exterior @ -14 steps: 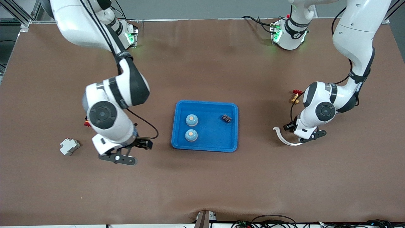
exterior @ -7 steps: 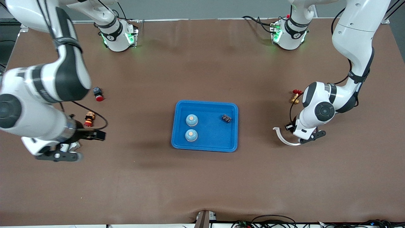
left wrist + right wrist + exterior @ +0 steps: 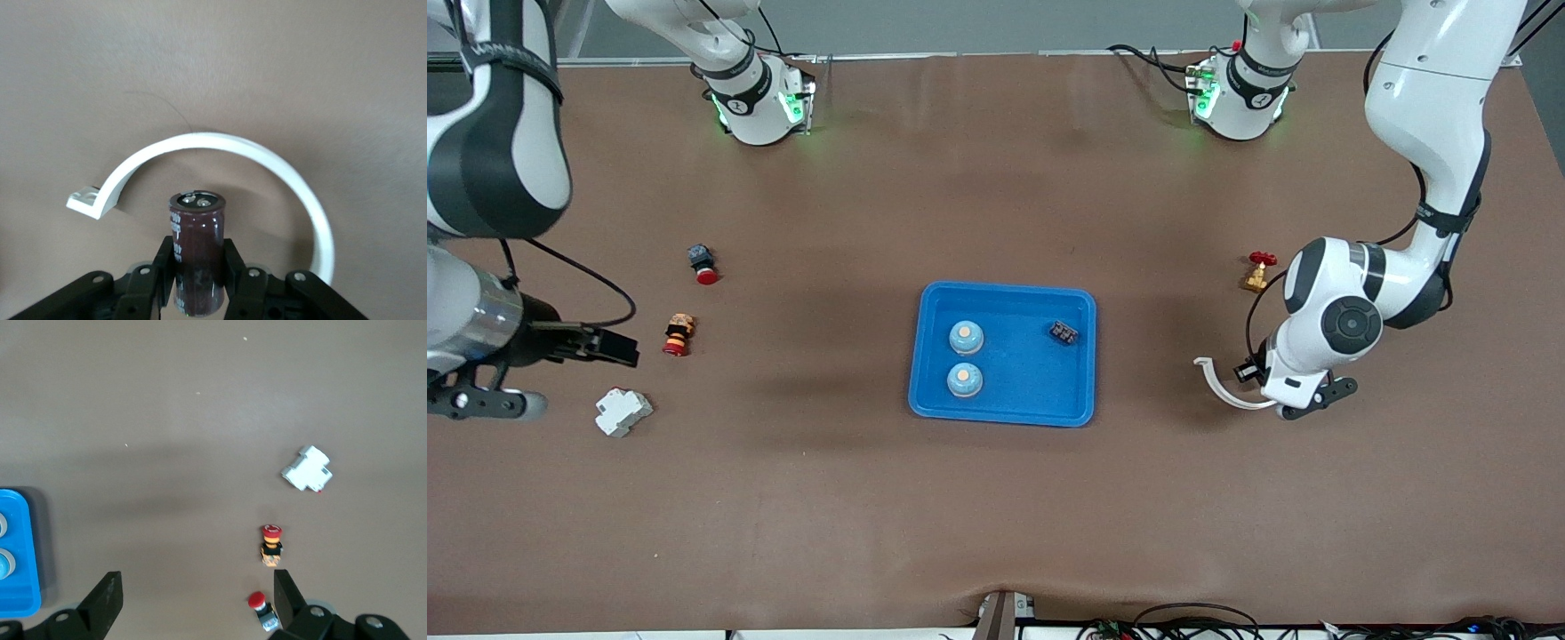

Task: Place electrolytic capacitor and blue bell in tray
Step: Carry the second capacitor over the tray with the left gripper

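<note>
Left gripper (image 3: 199, 280) clamps the electrolytic capacitor (image 3: 196, 250) upright over a white curved clip (image 3: 1223, 387), toward the left arm's end of the table — well apart from the tray (image 3: 1003, 416). Two blue bells (image 3: 966, 336) already sit in it; capacitor not yet delivered. Right gripper (image 3: 197, 600) moves away from the tray, fingers spread, empty, above bare table.

High front view and right wrist view share the tray (image 3: 1003, 416) (image 3: 15, 553).
</note>
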